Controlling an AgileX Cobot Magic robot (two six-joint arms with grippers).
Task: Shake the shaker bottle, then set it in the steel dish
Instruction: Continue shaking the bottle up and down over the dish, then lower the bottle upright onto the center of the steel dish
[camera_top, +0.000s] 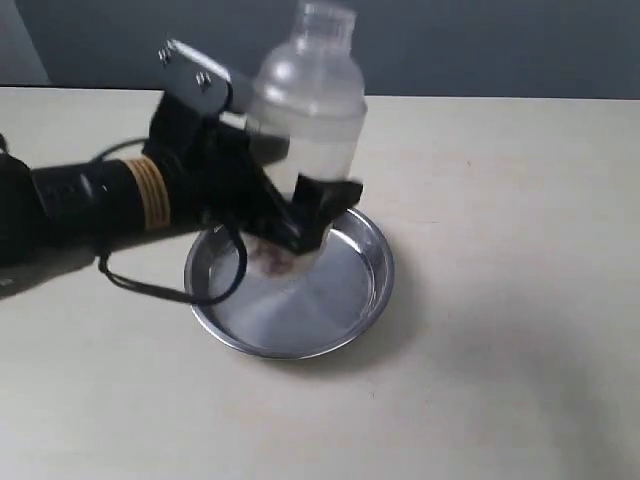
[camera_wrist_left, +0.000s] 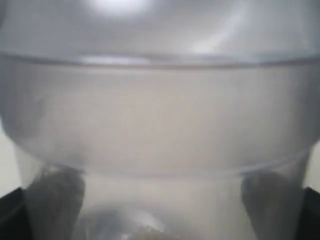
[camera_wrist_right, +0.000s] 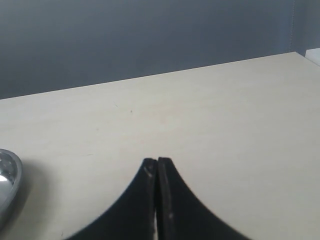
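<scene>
1. Shaker bottle (camera_top: 305, 110): frosted, translucent, domed, clear cap on top, brown granules at the base; motion-blurred, upright over the steel dish (camera_top: 384, 268), contact not discernible.
2. Clamped low on the body by the left gripper (camera_top: 300, 215).
3. Right gripper (camera_wrist_right: 157, 167): fingers pressed together, holding nothing, above the table (camera_top: 500, 350).
4. Black cable (camera_top: 150, 285) looping beside the dish rim.

Table (camera_top: 520, 380): pale cream top, matte, faint grain, carrying soft-edged shadows. Wall (camera_top: 500, 45): plain blue-grey, unmarked, rising directly behind the table's far edge (a lighter grey strip (camera_top: 18, 40) occupies the exterior view's upper left corner). Light: diffuse, even.
</scene>
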